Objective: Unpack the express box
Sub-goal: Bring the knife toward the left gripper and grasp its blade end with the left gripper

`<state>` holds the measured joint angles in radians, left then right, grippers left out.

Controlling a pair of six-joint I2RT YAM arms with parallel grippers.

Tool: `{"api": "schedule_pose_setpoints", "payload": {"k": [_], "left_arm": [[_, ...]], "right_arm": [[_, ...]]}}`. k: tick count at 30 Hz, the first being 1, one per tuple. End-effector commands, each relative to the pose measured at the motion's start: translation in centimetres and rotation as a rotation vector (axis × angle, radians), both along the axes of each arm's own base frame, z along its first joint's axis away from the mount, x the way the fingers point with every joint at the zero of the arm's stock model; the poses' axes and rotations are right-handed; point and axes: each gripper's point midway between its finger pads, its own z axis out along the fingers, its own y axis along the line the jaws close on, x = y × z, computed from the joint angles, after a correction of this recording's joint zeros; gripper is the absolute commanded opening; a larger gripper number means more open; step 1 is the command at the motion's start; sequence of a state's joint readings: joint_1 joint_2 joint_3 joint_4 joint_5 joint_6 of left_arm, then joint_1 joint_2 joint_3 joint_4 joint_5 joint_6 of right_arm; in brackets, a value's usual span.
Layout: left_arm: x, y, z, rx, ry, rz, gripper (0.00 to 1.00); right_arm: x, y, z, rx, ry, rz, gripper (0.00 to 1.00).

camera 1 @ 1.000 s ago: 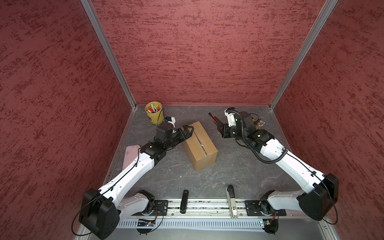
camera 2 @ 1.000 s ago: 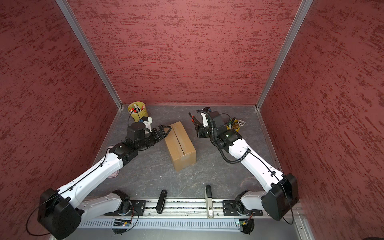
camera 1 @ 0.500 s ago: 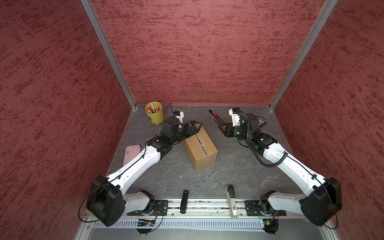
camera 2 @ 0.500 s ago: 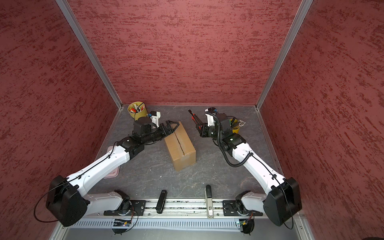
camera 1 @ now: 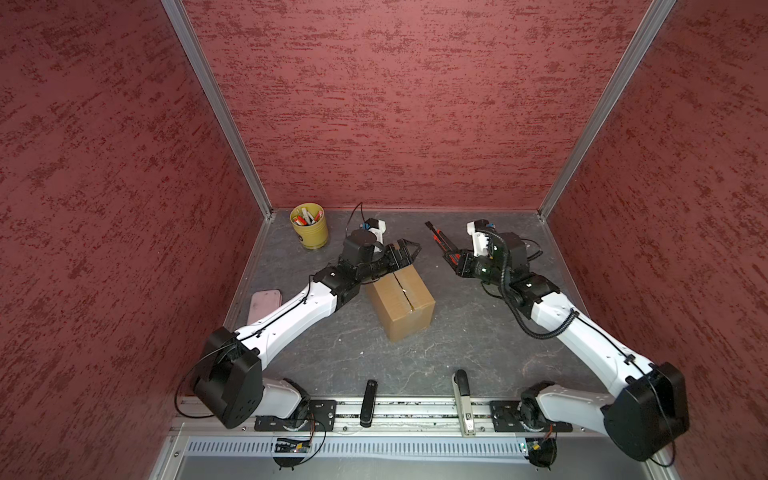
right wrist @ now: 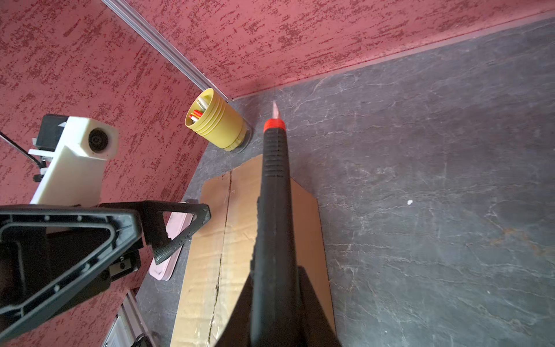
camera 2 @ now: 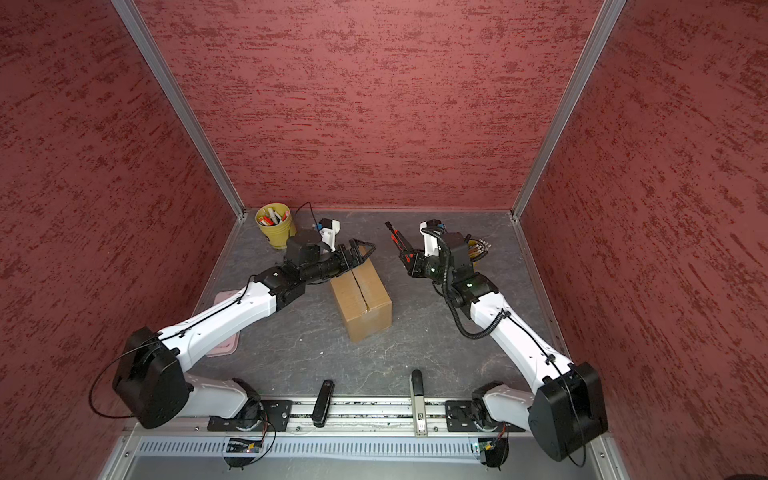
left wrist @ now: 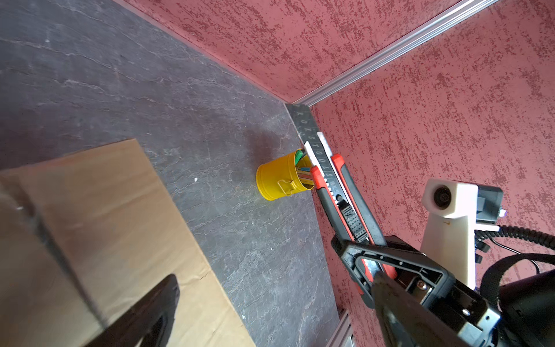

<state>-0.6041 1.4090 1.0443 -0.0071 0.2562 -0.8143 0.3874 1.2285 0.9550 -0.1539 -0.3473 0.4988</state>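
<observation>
The express box [camera 1: 409, 322] stands closed on the desk [camera 1: 465, 345], its far end just under the left tool [camera 1: 409, 252], whose jaws are wide open and empty; perhaps they touch the cardboard. The right tool [camera 1: 453, 261], apart from the box, is clamped on a utility knife [camera 1: 439, 242]. I judge cutting is in hand: next the knife must meet the seam [camera 1: 404, 292]. The box's long axis, the seam along it, runs from under the left tool toward the near desk edge.

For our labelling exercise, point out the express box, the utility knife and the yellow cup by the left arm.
express box [camera 1: 417, 291]: in a top view, top flap right of seam.
utility knife [camera 1: 440, 241]: in a top view, red-and-black handle.
yellow cup [camera 1: 311, 236]: in a top view, outer wall.
</observation>
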Motion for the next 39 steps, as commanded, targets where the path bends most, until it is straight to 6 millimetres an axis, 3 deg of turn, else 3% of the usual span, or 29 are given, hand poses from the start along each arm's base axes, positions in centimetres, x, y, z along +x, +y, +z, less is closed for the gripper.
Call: {"api": "schedule_pose_setpoints", "payload": {"k": [1, 6, 22, 29, 39], "left_arm": [[0.2, -1.2, 1.2, -0.029, -0.048, -0.015, 1.0], [-0.1, -1.8, 1.4, -0.022, -0.056, -0.03, 1.0], [1.7, -6.4, 1.9, -0.132, -0.077, -0.092, 1.0], [2.4, -7.3, 2.6, -0.215, -0.094, -0.088, 1.0], [2.8, -7.8, 4.3, -0.311, -0.176, -0.094, 0.91]], "right_arm": [[0.2, -0.6, 0.5, 0.007, -0.021, -0.021, 0.0], [0.3, -1.0, -1.4, -0.011, 0.01, -0.041, 0.0], [-0.7, 1.1, 3.7, 0.123, -0.065, 0.078, 0.0], [-0.7, 1.7, 4.4, 0.146, -0.068, 0.102, 0.0], [-0.7, 2.0, 4.5, 0.169, -0.058, 0.106, 0.0]]}}
